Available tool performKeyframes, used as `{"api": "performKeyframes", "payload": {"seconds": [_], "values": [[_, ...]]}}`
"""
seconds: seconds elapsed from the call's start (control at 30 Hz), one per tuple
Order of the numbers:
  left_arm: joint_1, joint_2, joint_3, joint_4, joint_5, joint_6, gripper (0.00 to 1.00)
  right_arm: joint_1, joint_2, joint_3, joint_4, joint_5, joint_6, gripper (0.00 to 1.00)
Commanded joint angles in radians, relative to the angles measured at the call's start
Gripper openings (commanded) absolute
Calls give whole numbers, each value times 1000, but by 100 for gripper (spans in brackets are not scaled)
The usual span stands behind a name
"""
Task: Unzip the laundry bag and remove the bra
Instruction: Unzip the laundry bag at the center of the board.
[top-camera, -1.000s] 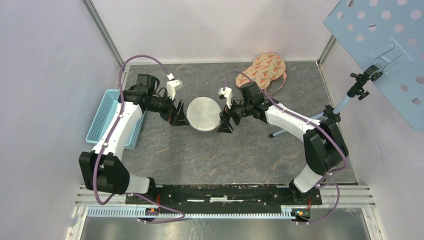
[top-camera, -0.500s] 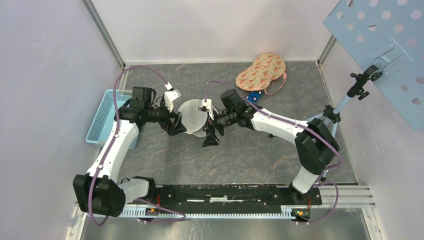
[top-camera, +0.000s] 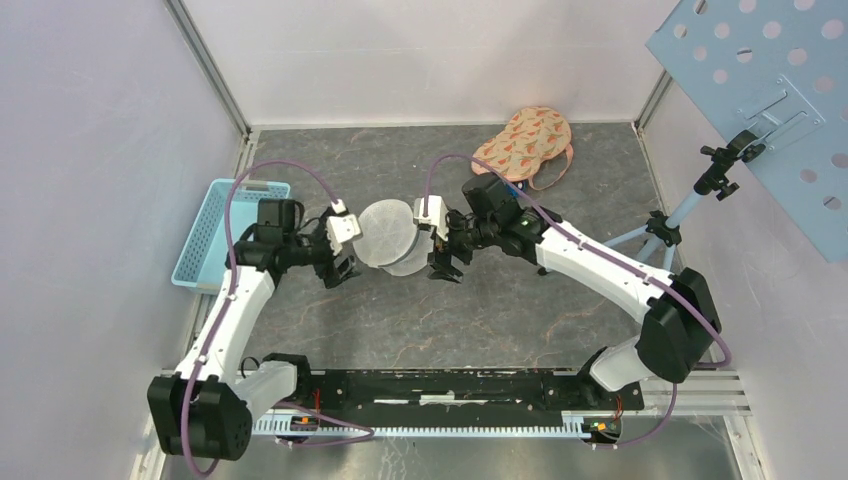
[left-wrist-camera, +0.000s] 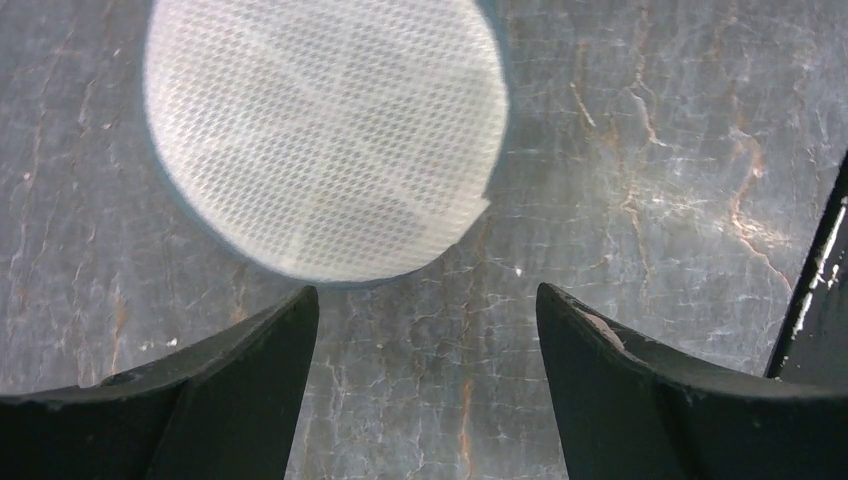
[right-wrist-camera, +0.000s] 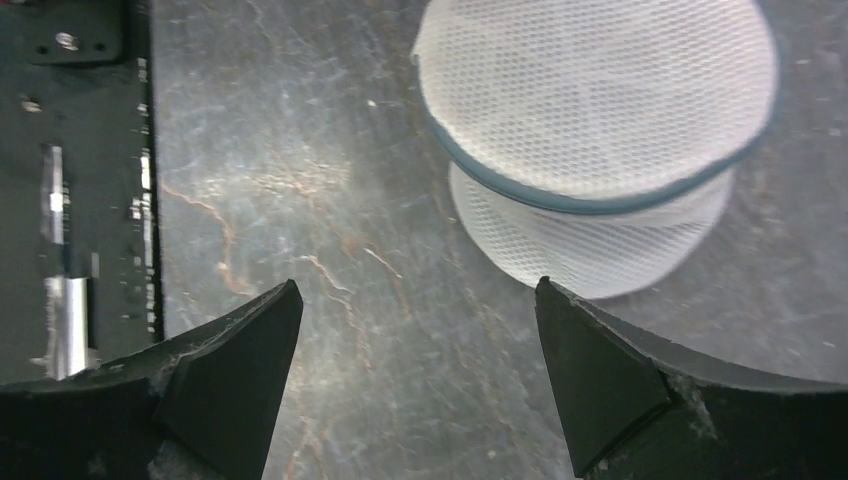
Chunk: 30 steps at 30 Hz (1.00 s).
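The laundry bag (top-camera: 388, 237) is a round white mesh pouch with a grey-blue rim, lying mid-table as two offset discs, one overlapping the other. From the left wrist the laundry bag (left-wrist-camera: 320, 140) lies just beyond my fingertips; from the right wrist the laundry bag (right-wrist-camera: 600, 110) sits ahead and to the right. My left gripper (top-camera: 342, 264) (left-wrist-camera: 427, 300) is open over bare table at the bag's left. My right gripper (top-camera: 444, 264) (right-wrist-camera: 418, 295) is open at its right. Neither holds anything. The bra (top-camera: 523, 141), peach with an orange print, lies outside the bag at the back right.
A light blue basket (top-camera: 214, 236) stands against the left wall. A tripod (top-camera: 668, 225) carrying a perforated blue panel (top-camera: 760, 90) stands at the right. The black mounting rail (top-camera: 450, 385) runs along the near edge. White walls enclose the table.
The bag went from one flat disc to two offset discs and sits slightly further left. Both grippers moved slightly toward the near edge beside it and their jaws have narrowed a little.
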Motion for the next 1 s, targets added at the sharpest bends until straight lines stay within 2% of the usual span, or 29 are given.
{"api": "performKeyframes", "payload": {"seconds": [0.0, 0.07, 0.17, 0.37, 0.5, 0.67, 0.9, 0.97], "values": [[106, 68, 87, 14, 163, 5, 87, 3, -34, 88, -61, 153, -146, 93], [168, 122, 134, -9, 213, -63, 90, 19, -36, 105, -40, 188, -185, 92], [230, 163, 166, 50, 250, -220, 93, 78, -13, 142, -15, 238, -233, 91], [288, 201, 214, 192, 146, -488, 93, 271, 113, 287, -57, 387, -368, 84], [329, 244, 274, 205, 136, -599, 93, 373, 142, 189, 50, 505, -493, 80], [376, 269, 279, 213, 100, -641, 93, 454, 164, 111, 152, 557, -544, 73], [402, 267, 250, 251, 131, -680, 93, 461, 195, -12, 330, 717, -625, 71], [406, 268, 247, 256, 147, -698, 93, 457, 201, -19, 336, 738, -619, 69]]}}
